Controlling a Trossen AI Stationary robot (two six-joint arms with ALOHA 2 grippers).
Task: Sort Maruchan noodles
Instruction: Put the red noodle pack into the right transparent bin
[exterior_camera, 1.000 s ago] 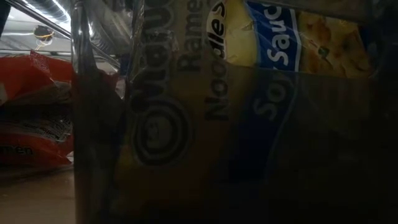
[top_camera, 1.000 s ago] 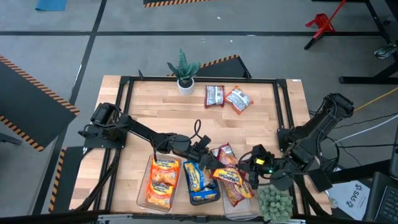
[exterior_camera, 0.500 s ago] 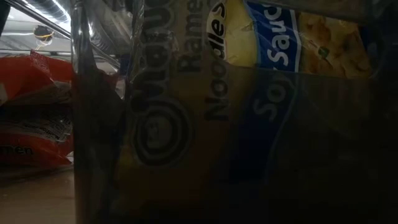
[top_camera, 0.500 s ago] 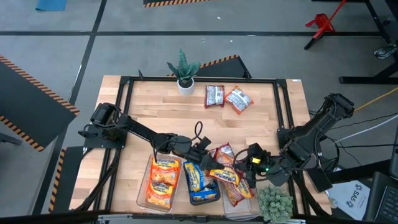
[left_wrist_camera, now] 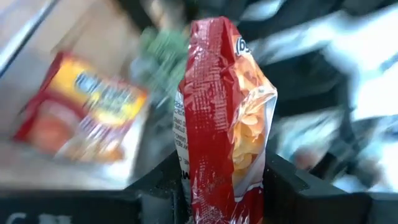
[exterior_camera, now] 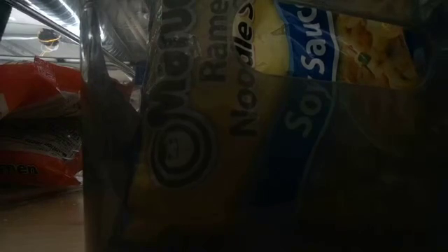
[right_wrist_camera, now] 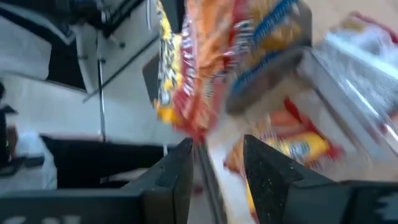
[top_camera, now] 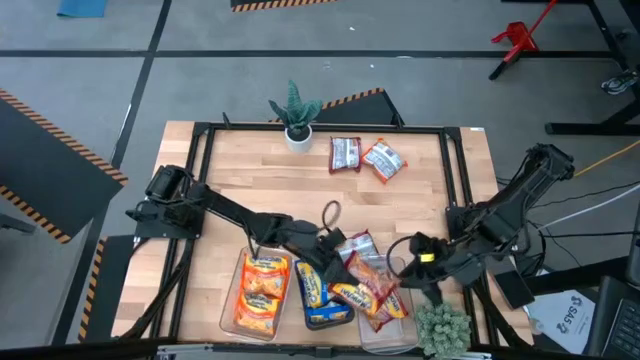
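Three bins [top_camera: 262,325] sit side by side at the table's [top_camera: 250,190] near edge, apparently touching.

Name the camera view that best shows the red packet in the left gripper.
Left wrist view: the red packet stands edge-on between the left gripper's fingers. High view shows it small, over the bins; right wrist view blurs it; low view misses it.

1. The right gripper [top_camera: 408,268] has let go of the red packet [top_camera: 352,296] and drawn back toward 3 o'clock.
2. The left gripper [top_camera: 335,268] now clamps that packet, on edge in the left wrist view.
3. The packet has shifted toward 9 o'clock, lying over the bins.
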